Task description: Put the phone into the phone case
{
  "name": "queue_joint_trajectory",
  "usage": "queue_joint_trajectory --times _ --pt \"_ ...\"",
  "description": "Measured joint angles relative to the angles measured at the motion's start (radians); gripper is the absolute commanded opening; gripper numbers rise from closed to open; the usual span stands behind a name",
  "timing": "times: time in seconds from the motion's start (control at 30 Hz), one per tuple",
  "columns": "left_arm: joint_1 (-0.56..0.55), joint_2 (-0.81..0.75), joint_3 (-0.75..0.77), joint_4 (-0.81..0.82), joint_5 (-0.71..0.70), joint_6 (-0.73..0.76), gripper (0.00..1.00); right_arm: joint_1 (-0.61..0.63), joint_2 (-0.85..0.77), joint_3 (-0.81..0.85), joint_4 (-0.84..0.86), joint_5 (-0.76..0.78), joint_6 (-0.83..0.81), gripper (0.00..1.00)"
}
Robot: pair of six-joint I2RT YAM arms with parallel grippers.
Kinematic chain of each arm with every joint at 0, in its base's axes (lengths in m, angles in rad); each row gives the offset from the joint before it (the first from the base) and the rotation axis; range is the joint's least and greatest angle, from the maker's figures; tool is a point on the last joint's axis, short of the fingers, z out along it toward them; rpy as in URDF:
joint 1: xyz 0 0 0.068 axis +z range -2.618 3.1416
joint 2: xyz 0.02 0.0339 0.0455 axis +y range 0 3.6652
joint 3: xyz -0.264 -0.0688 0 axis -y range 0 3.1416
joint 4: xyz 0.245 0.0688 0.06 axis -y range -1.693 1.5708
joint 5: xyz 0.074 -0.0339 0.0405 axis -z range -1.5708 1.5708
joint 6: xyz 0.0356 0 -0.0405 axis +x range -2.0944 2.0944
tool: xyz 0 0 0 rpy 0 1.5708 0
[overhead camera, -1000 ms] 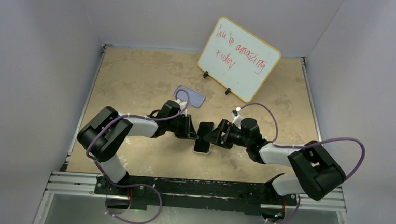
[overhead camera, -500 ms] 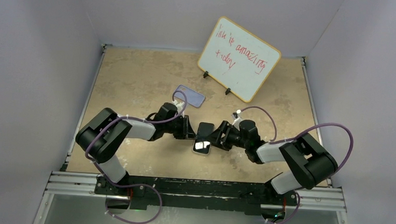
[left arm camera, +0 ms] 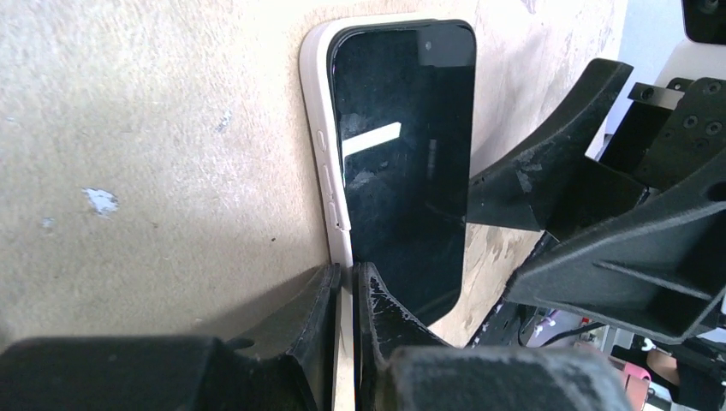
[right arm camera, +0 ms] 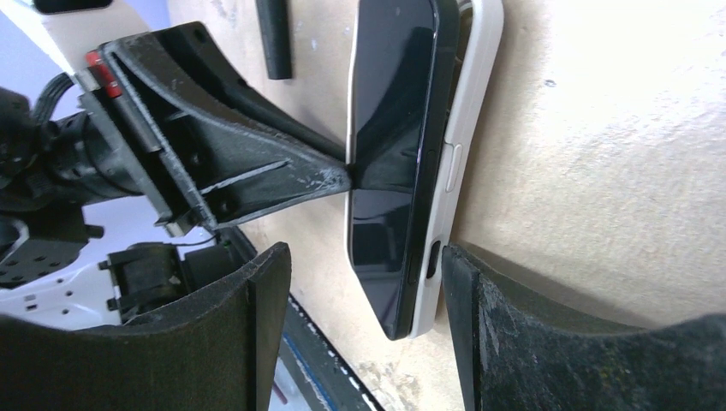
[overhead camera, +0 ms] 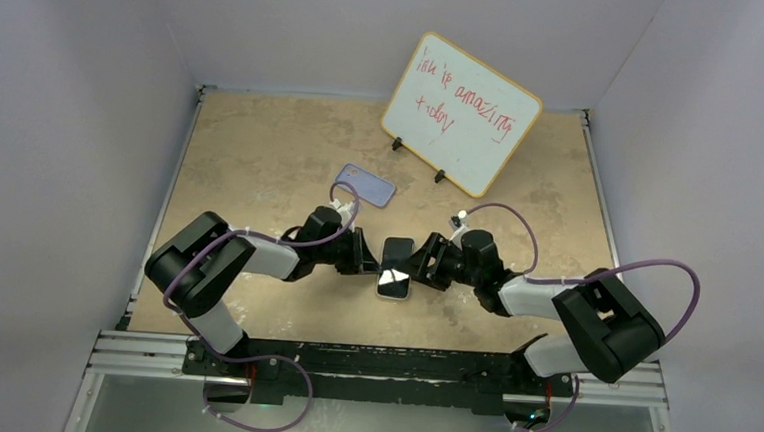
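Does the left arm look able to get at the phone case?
Within reach: the phone case is the pale one around the phone, right at the left gripper's fingers. That gripper is already pinching the case's edge, so it isn't free.

A whiteboard [overhead camera: 461,113] with an orange rim and red handwriting stands tilted on two small black feet [overhead camera: 397,144] at the far side of the mottled tan table [overhead camera: 262,149].

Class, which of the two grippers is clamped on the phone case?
The left gripper: its fingers pinch the pale edge of the case around the phone; the right gripper stands open around it.
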Motion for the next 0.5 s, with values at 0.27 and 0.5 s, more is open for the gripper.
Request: queue_joint_trajectory --times 0.27,0.5 --pt "-0.015 0.015 -0.004 0.023 0.018 -0.002 0.06 0.005 -0.018 0.014 -0.071 0.047 -0.039 0.73" --pt "-0.018 0.025 -0.010 0.047 0.038 -0.028 0.05 0.006 -0.019 0.020 -0.070 0.116 -0.045 0.76"
